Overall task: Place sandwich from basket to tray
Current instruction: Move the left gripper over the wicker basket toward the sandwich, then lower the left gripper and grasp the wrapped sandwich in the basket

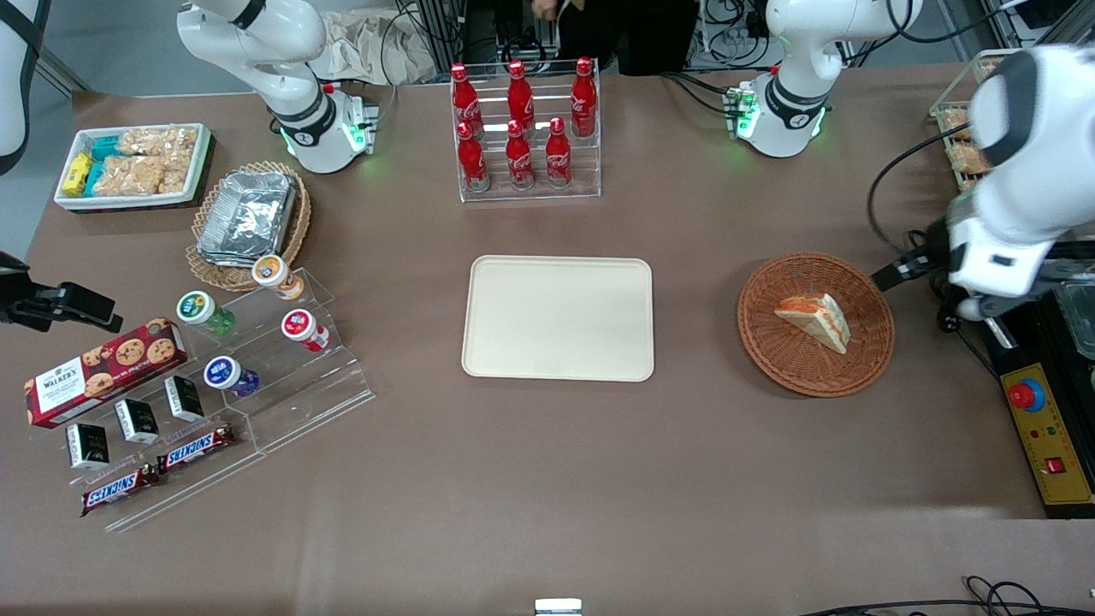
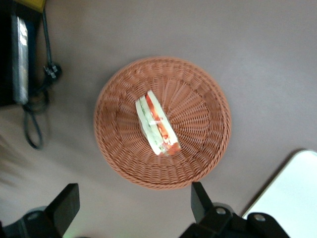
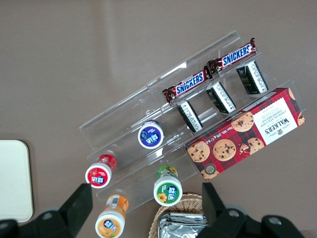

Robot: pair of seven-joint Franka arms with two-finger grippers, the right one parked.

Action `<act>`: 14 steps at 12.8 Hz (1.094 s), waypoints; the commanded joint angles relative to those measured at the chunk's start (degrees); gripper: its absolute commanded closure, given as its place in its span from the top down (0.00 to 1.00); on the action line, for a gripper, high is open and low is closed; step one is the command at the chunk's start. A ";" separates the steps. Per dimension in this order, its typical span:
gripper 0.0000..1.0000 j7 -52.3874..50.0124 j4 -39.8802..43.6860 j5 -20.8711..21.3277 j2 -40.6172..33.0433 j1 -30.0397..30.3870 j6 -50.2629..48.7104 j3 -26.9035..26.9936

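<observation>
The sandwich (image 1: 817,318) is a pale bread wedge with orange-red, white and green filling. It lies on its side in the round reddish-brown wicker basket (image 1: 770,342). The cream-beige tray (image 1: 558,317) lies flat beside the basket, toward the parked arm's end, with nothing on it. My gripper (image 2: 132,203) is open and empty, fingers wide apart. It hangs high above the table just outside the basket's rim (image 2: 198,99), at the working arm's end, with the sandwich (image 2: 157,124) in view ahead of it. A tray corner (image 2: 297,193) shows there too. The fingers show beside the arm's wrist (image 1: 997,257) in the front view.
A black control box with a red button (image 1: 1039,428) and a loose cable (image 2: 34,129) lie beside the basket at the table's end. A clear rack of cola bottles (image 1: 523,128) stands farther from the camera than the tray. Snack stands, a tan basket of foil trays (image 1: 248,218) and a white tub (image 1: 133,162) are at the parked arm's end.
</observation>
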 commanded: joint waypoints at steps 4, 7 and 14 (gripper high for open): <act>1.00 -15.01 -14.21 -2.88 4.60 -1.11 20.56 -0.04; 1.00 -16.42 -19.41 -2.97 7.50 -0.77 31.47 0.05; 0.07 -22.04 -21.63 -2.01 9.55 -1.12 36.98 0.05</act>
